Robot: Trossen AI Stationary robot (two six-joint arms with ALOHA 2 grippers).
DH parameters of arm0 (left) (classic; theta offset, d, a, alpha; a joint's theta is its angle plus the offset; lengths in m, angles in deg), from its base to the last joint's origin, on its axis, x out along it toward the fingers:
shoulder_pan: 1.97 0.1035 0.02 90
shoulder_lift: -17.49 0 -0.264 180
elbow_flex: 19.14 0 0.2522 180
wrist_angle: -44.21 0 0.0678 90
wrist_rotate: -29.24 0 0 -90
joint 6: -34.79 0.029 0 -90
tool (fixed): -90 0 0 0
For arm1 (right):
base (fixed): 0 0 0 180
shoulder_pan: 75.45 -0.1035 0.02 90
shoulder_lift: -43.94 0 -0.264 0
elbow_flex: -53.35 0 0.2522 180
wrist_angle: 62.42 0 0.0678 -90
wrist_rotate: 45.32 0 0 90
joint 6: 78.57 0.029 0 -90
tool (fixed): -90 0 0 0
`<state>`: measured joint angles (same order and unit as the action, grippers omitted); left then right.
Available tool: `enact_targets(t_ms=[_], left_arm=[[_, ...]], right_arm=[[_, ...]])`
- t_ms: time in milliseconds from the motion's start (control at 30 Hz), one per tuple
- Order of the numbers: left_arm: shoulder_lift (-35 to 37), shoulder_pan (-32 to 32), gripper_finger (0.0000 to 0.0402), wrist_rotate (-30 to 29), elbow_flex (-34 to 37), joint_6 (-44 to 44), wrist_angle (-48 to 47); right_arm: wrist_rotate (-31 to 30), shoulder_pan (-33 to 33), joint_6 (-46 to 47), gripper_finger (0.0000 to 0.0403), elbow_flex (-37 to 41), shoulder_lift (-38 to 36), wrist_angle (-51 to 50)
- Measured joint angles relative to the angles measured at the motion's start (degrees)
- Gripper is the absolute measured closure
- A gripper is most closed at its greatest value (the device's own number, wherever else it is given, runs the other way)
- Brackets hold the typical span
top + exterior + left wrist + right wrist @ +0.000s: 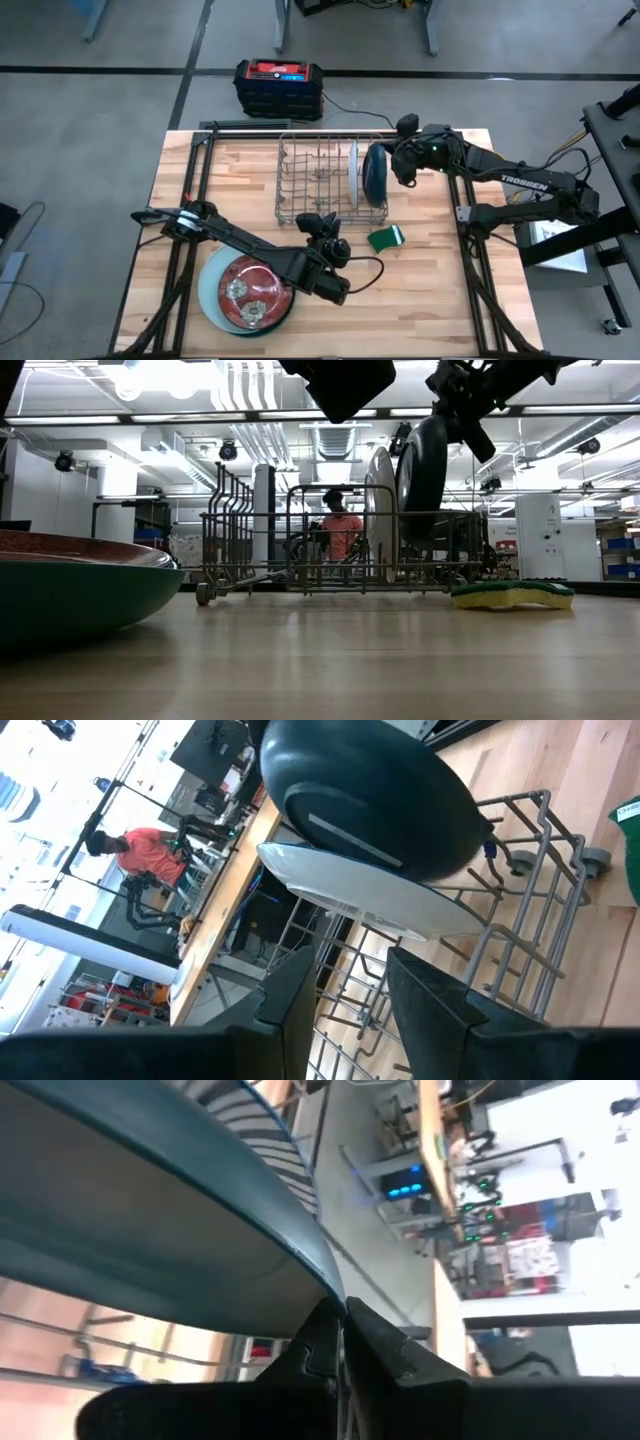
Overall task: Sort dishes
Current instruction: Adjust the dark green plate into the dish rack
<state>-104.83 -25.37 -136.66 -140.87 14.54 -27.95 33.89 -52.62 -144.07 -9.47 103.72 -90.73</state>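
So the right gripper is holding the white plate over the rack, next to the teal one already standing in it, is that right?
Not quite. The right gripper holds the dark teal plate over the rack; the white plate is the one already standing there, as the high view shows.

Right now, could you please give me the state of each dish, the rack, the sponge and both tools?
Teal plate: on edge at the rack's right end, rim pinched by the right tool.
White plate: upright in a rack slot, beside the teal plate.
Red plate: flat, stacked in the pale plate.
Pale plate: flat on the table.
Rack: upright.
Sponge: flat, untouched.
Right tool: shut on the teal rim.
Left tool: open, holding nothing.
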Motion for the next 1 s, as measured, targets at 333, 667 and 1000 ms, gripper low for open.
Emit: enact_targets(t_ms=[333, 667, 1000], left_arm=[[0.00, 0.00, 0.0286, -0.01, 0.00, 0.00, 0.00], [0.00, 0.00, 0.0286, 0.00, 0.00, 0.00, 0.00], [0.00, 0.00, 0.0286, 0.00, 0.00, 0.00, -0.01]], right_arm=[[0.17, 0.21, 2.49, 0.0403, 0.44, 3.51, -0.31], [0.19, 1.53, 4.94, 0.0374, 0.46, 6.42, -0.63], [0.10, 3.49, 5.64, 0.0311, 0.46, 6.22, -0.61]])
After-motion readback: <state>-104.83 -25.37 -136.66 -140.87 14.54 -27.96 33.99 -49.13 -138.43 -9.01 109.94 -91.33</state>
